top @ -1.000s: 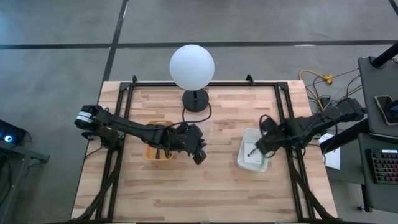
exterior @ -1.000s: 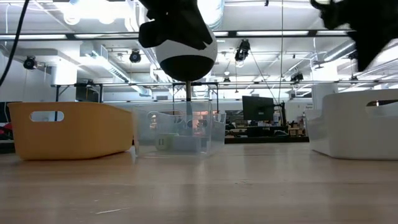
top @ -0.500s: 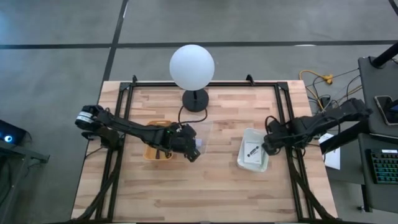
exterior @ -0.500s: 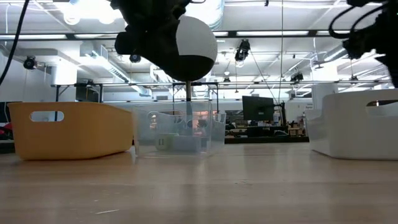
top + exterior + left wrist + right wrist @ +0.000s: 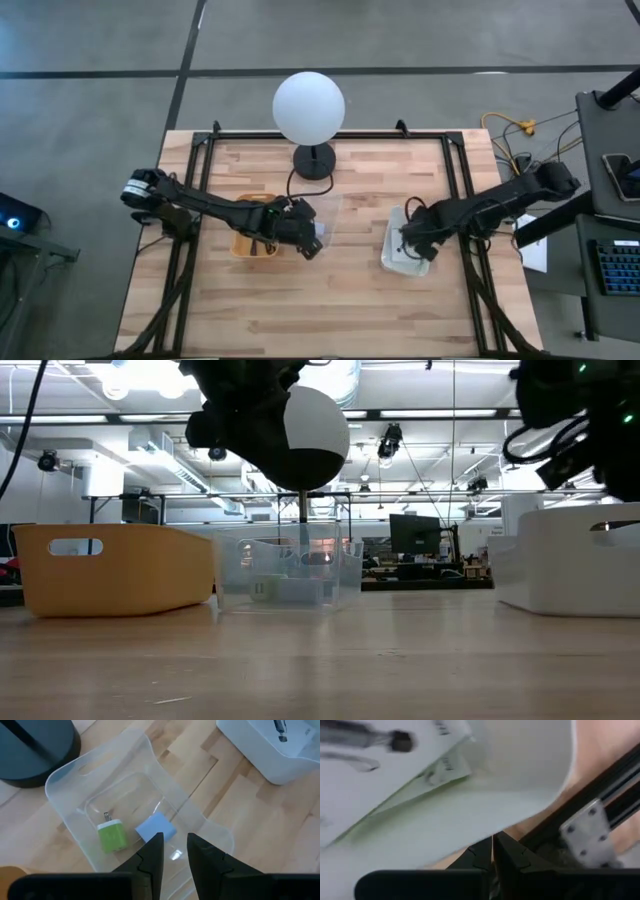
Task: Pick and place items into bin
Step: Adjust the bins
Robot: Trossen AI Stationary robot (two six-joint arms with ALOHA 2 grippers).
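My left gripper [image 5: 312,240] [image 5: 175,845] hovers open over the near edge of a clear plastic bin [image 5: 328,212] [image 5: 65,775], holding nothing. A green cube [image 5: 112,836] with metal prongs and a pale blue-grey cube [image 5: 156,827] lie on that bin's floor. My right gripper [image 5: 408,240] [image 5: 493,840] is shut and empty above the white bin [image 5: 392,255]. Inside the white bin lie flat white printed packets [image 5: 380,785] and a dark cable plug [image 5: 400,740]. Whether the right fingers touch the bin's wall I cannot tell.
A yellow bin [image 5: 245,245] [image 5: 110,565] sits just left of the clear bin, under my left arm. The white globe lamp [image 5: 308,108] stands on its black base [image 5: 30,750] at the far side. Black frame rails run along the table's left and right edges.
My left gripper drew back a little toward the table's left, uncovering the clear bin, then kept still. My right gripper pulled toward the right edge of the white bin, then came back toward the left over the bin.
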